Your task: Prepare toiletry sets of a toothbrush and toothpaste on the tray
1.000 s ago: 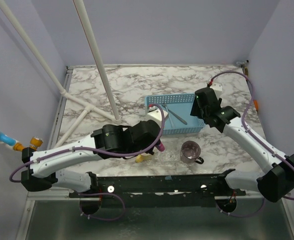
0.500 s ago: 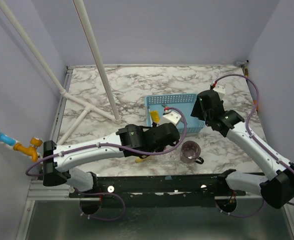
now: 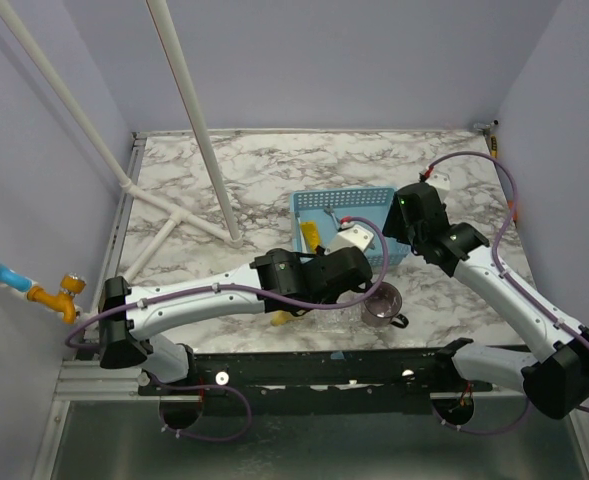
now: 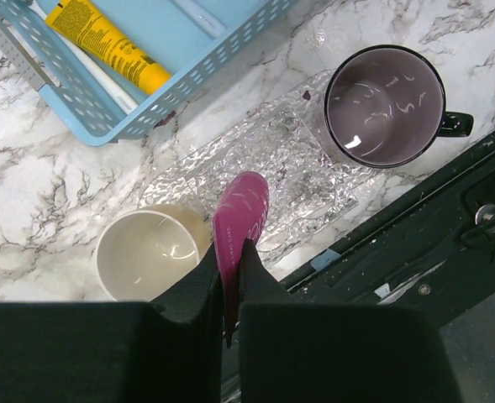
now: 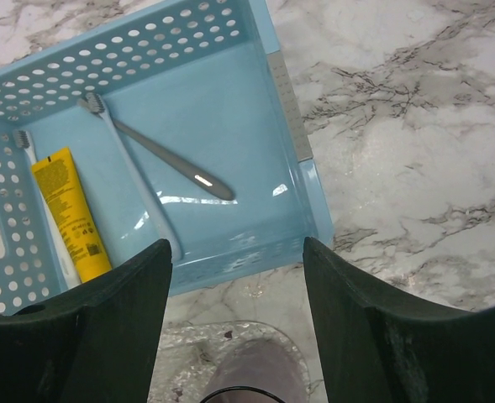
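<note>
Presently a soft pink tube (image 4: 240,214) is pinched by the left gripper (image 4: 230,269) at six o'clock of the perforated blue plastic tray (image 4: 188,77), right gripper (image 5: 237,260) held spread above it.

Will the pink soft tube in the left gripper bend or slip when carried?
The pink soft tube probably flexes: the shut left gripper pinches only one end. Its glossy skin may be slippery. It seems light, jutting out without sagging.

The tray (image 5: 222,92) is glossy perforated plastic, the tabletop (image 5: 415,126) smooth marble-patterned, the pink tube (image 4: 240,210) shiny.
</note>
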Motion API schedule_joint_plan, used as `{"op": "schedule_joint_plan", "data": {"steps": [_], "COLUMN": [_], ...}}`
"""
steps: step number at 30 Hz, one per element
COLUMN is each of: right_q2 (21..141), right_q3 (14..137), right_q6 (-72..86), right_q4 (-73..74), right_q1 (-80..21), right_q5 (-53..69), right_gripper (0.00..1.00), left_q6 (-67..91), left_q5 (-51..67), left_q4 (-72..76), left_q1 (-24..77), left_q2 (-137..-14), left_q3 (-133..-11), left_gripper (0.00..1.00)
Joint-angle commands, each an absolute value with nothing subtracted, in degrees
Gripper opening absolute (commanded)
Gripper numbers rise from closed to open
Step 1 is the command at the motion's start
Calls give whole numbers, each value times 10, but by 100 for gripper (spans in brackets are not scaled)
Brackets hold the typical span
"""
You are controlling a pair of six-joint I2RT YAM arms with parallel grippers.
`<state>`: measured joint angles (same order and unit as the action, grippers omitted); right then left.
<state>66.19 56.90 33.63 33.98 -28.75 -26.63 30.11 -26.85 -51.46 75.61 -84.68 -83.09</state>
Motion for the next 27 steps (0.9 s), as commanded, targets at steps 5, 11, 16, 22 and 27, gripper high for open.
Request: {"op": "schedule_joint_plan", "data": {"steps": [5,11,16,22,27], "right_q2": [649,650,654,656,657], "right_q3": [558,553,555,556,557], "right_q6": [334,332,331,328,326], "right_q4": [331,327,327,326,326], "right_q1": [-284,-283,-284,-283,-284], "right_q5": [-253,-248,-246,-243,-240], "right_gripper": [67,67,67,67,67], "left_q6": [288,286,285,283,280], "left_q5": [-300,-305,-301,-299,-297], "left_q4": [-500,-498,-491,-479,-466], "left_q1": [759,759,758,752,744], "left_q2": [-876,-883,-887,-889,-889], "left_q3": [-853,-847,-834,-811,-795], "left_gripper": [0,0,0,0,0]}}
